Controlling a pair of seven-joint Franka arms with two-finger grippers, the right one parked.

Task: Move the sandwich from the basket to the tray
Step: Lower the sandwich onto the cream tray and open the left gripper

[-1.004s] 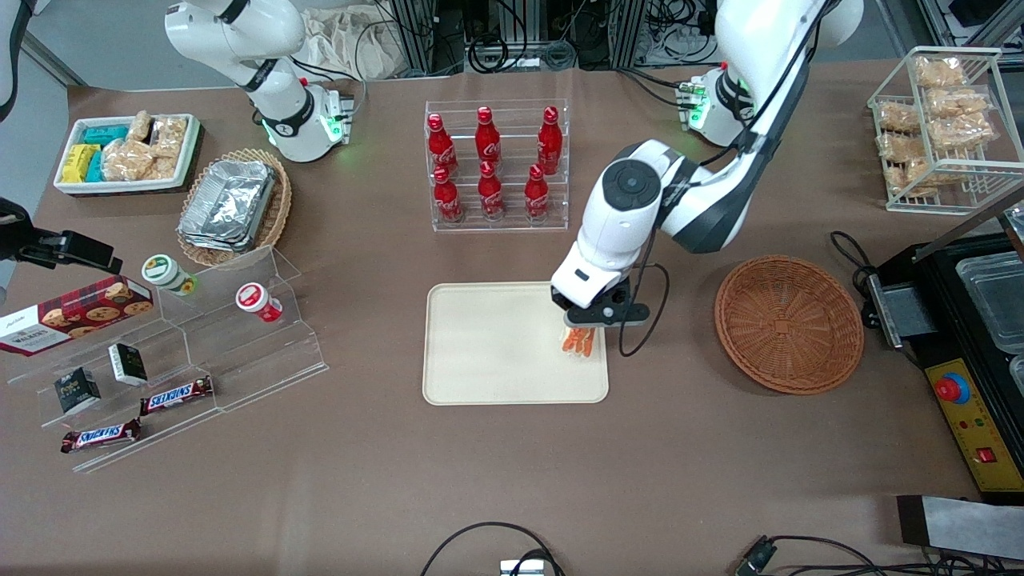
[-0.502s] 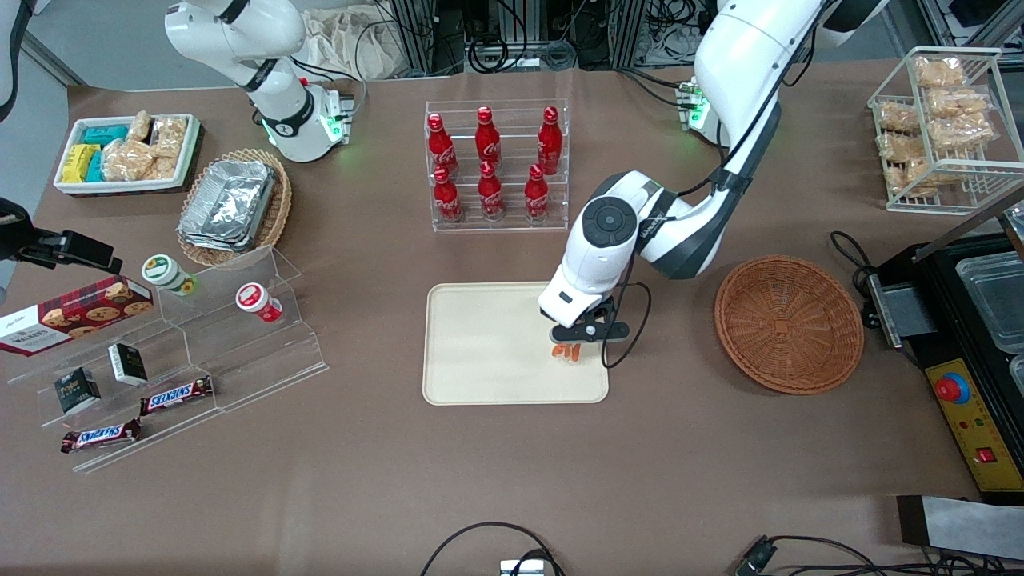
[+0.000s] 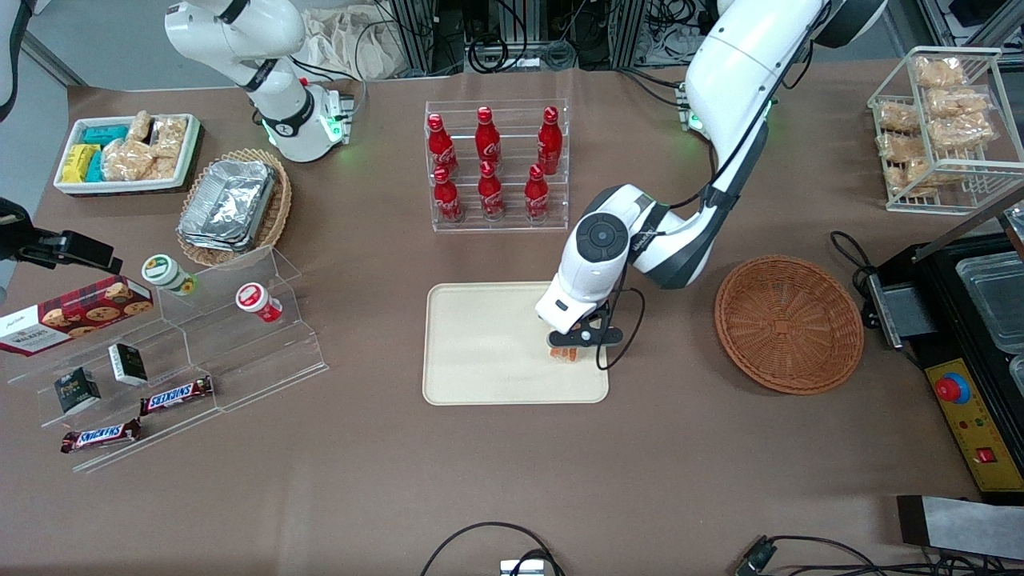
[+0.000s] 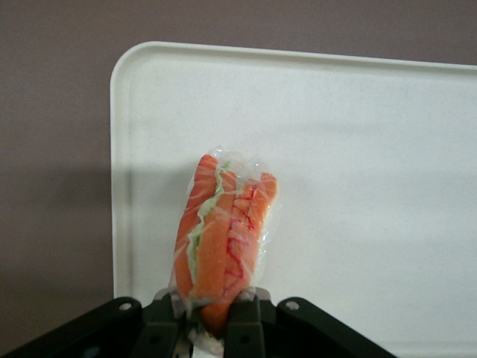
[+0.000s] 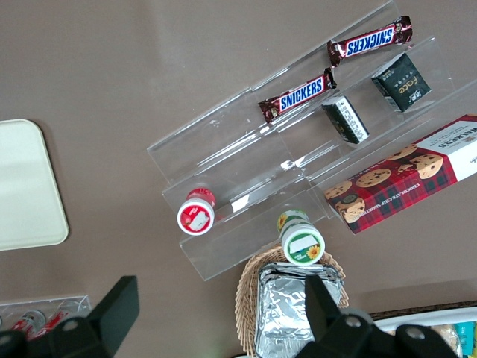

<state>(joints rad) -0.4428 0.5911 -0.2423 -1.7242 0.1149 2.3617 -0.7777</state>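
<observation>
The sandwich [image 4: 223, 239] is held pinched between the jaws of the left gripper [image 3: 570, 346], low over the tray [image 3: 480, 344] near the tray's edge toward the basket [image 3: 788, 324], which is seen emptied. Contact with the tray surface cannot be confirmed, so the wedge should be lowered until it is borne by the tray, well inside the rim, before the jaws are opened. The lift-off is best made straight up so the wrap is not dragged along.
</observation>
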